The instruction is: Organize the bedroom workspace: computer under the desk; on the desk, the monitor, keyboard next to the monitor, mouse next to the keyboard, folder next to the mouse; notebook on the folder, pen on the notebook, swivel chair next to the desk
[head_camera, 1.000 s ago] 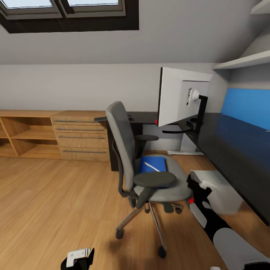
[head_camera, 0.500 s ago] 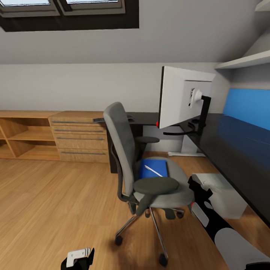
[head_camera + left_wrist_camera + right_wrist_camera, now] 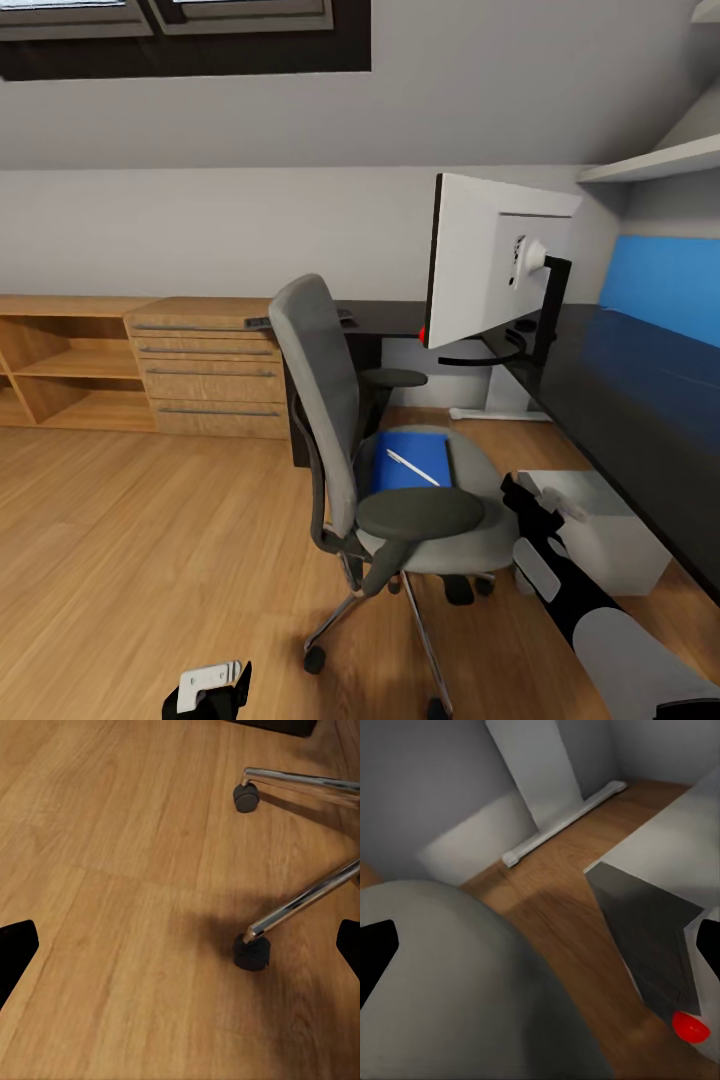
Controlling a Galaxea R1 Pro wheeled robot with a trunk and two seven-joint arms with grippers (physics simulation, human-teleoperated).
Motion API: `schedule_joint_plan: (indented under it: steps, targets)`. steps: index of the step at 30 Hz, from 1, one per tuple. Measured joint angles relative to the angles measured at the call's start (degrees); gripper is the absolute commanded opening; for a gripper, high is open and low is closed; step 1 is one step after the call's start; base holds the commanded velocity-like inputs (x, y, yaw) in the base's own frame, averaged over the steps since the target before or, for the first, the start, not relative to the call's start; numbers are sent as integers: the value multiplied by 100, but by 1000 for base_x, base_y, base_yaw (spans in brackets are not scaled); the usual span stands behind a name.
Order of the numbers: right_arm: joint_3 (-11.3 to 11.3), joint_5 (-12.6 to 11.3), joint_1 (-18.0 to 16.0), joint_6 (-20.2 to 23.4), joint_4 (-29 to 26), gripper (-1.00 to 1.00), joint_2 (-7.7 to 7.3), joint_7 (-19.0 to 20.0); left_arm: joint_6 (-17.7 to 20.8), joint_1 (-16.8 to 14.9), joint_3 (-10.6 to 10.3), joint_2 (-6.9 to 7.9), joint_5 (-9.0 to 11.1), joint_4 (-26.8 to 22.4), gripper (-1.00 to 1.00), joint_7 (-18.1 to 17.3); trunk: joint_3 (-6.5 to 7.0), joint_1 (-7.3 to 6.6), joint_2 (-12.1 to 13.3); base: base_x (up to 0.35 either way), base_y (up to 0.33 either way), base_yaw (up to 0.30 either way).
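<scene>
The swivel chair (image 3: 390, 470) stands on the wooden floor (image 3: 150, 540) with its seat turned toward the table (image 3: 620, 390), whose black top runs along the right side and round the far corner. Open floor spreads wide to the chair's left, up to the light wooden drawer cabinet (image 3: 210, 365) against the far wall. Between the chair and the table's edge the room is tight.

The right gripper (image 3: 530, 497) hangs just beside the seat's right edge, its two fingers well apart and empty (the right wrist view shows the grey seat (image 3: 457, 982) close under them). The left gripper (image 3: 210, 690) sits low at the near edge of the floor; its fingers (image 3: 15, 949) are spread wide over bare boards, holding nothing, with two chrome chair legs and their black casters (image 3: 251, 952) ahead of them.

The blue folder (image 3: 410, 462) lies flat on the seat, and the pale pen (image 3: 413, 467) rests slantwise on top of it. The near armrest (image 3: 420, 512) overhangs the folder's front edge.

The monitor (image 3: 485, 262) stands on the table at the corner, white back facing the camera. A white box (image 3: 600, 525) sits on the floor under the table, near the right gripper.
</scene>
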Motion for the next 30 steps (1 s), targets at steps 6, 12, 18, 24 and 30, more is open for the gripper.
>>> schedule_joint_plan:
  steps: [6,12,18,24,30]
  targets:
    - [-3,-277,0,90,0,100,-20,15,0,-1,0,0,2,1,100,-2,0,0,0,1,0,0]
    - [-5,-479,1,300,1,100,-133,23,5,2,8,0,4,0,100,5,0,0,0,0,0,0]
    - [3,-938,0,456,139,100,-272,190,9,0,9,0,4,0,100,11,0,0,0,0,0,0]
    - [4,-1018,-1,561,213,100,-291,356,9,-2,9,0,4,0,100,17,0,0,0,0,0,0]
    - [5,-1028,0,573,222,100,-298,375,16,-2,11,0,6,0,100,18,-89,109,-199,0,0,0]
